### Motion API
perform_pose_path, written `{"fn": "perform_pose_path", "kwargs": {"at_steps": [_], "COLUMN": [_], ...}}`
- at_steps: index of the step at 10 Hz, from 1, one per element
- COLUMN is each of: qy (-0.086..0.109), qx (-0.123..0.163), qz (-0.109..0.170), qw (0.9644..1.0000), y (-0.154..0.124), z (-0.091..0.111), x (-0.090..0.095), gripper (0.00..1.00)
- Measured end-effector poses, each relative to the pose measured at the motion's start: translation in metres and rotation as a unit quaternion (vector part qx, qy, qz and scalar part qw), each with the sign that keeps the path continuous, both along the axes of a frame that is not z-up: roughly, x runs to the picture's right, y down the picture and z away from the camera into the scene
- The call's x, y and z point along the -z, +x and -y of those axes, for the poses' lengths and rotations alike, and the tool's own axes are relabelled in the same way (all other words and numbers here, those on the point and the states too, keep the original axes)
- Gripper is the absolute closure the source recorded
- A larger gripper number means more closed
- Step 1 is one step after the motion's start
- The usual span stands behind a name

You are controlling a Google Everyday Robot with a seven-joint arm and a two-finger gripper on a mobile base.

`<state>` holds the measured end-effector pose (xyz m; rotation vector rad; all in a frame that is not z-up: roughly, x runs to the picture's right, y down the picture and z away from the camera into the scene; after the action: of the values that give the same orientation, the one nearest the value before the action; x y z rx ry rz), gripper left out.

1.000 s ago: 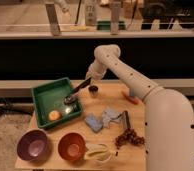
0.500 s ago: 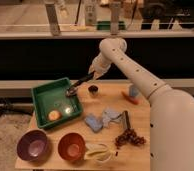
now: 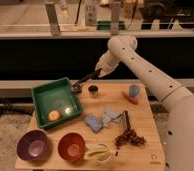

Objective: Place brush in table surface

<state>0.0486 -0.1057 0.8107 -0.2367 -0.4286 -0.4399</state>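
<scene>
My gripper (image 3: 98,71) hangs above the back left part of the table and is shut on the thin black handle of the brush (image 3: 86,80). The brush slants down to the left. Its small round dark head (image 3: 76,89) hovers over the back right corner of the green tray (image 3: 42,93), beside the small dark cup (image 3: 93,90). The light-brown table surface (image 3: 140,122) lies below; the brush does not rest on it.
An orange ball lies in the tray (image 3: 53,115). A purple bowl (image 3: 33,145), an orange bowl (image 3: 71,146) and a banana (image 3: 97,151) stand at the front. Blue pieces (image 3: 102,120), a short dark stick (image 3: 126,119), grapes (image 3: 129,137) and a blue cup with an orange item (image 3: 132,93) lie to the right.
The gripper has lifted the brush out of the green tray and carried it up and slightly right, toward the tray's back right corner. The arm has risen.
</scene>
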Motion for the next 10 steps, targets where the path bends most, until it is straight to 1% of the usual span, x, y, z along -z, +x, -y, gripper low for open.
{"fn": "perform_pose_path", "kwargs": {"at_steps": [3, 5, 7, 8, 9, 10], "qy": [0.007, 0.001, -0.012, -0.026, -0.033, -0.047], "qx": [-0.024, -0.041, -0.052, -0.056, -0.056, -0.054], "qz": [-0.011, -0.009, -0.01, -0.011, -0.011, -0.011], "qw": [0.9996, 0.9991, 0.9985, 0.998, 0.9978, 0.9974], "y": [0.029, 0.045, 0.057, 0.061, 0.061, 0.061], "z": [0.0, -0.007, -0.019, -0.033, -0.038, -0.048], "x": [0.016, 0.024, 0.027, 0.025, 0.023, 0.016], "gripper": [1.0, 1.0, 1.0, 1.0, 1.0, 1.0]}}
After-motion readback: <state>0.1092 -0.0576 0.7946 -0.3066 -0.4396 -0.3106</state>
